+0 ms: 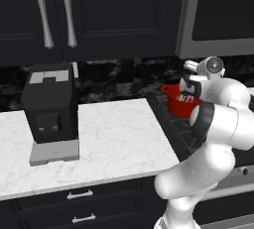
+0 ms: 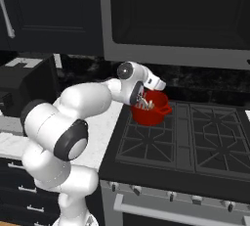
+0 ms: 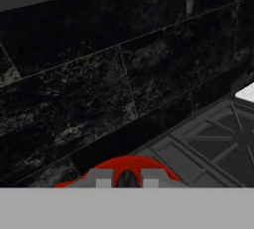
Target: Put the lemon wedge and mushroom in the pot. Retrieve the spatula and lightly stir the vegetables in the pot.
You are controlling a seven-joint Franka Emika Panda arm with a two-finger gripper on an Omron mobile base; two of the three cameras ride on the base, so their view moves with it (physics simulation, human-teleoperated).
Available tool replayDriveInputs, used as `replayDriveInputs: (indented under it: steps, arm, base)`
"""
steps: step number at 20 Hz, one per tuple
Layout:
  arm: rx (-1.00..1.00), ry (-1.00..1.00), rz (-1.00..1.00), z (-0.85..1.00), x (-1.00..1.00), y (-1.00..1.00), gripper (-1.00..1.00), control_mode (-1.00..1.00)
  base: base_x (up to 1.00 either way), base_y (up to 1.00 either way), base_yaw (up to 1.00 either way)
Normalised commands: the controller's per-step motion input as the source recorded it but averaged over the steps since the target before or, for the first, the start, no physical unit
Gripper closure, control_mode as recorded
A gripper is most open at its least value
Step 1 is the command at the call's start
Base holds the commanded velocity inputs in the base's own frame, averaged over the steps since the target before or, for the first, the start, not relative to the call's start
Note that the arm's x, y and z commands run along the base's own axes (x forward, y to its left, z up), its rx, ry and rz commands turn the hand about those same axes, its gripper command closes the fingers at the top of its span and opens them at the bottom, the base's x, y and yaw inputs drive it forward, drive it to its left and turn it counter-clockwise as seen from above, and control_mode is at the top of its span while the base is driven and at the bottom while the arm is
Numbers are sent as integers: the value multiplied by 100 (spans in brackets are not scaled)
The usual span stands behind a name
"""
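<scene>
It was a home kitchen: a gas stove [image 2: 195, 132] with black grates sat beside a white marble counter [image 1: 114, 139], with dark cabinets [image 1: 89, 15], a black coffee machine [image 1: 49, 104], and a dark tiled backsplash [image 3: 99, 89].

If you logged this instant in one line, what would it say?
gripper: shut, at the mouth of the pot | held item: cannot tell | pot: on the stove's rear-left burner | coffee machine: on the counter

Pot [image 2: 151, 111] on stove [image 2: 195, 142] back-left burner, right of counter [image 1: 119, 139]; coffee machine [image 1: 49, 106] on counter's left (microwave [image 2: 180, 19] above stove).
</scene>
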Motion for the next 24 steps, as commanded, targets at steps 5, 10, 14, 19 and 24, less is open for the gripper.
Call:
replayDriveInputs:
  steps: [5,10,14,19,24]
  arm:
    - [-4,-12,0,-48,25,24,100,-100]
    - [-13,-29,0,-39,30,17,100,-100]
    - [-16,-38,0,-28,6,10,100,-100]
    - [-21,-15,-3,-46,0,-2,100,-100]
    - [-15,0,-6,-43,-3,-11,100,-100]
  base:
    - [0,0,0]
    - [0,0,0]
    - [0,0,0]
    - [0,0,0]
    - [0,0,0]
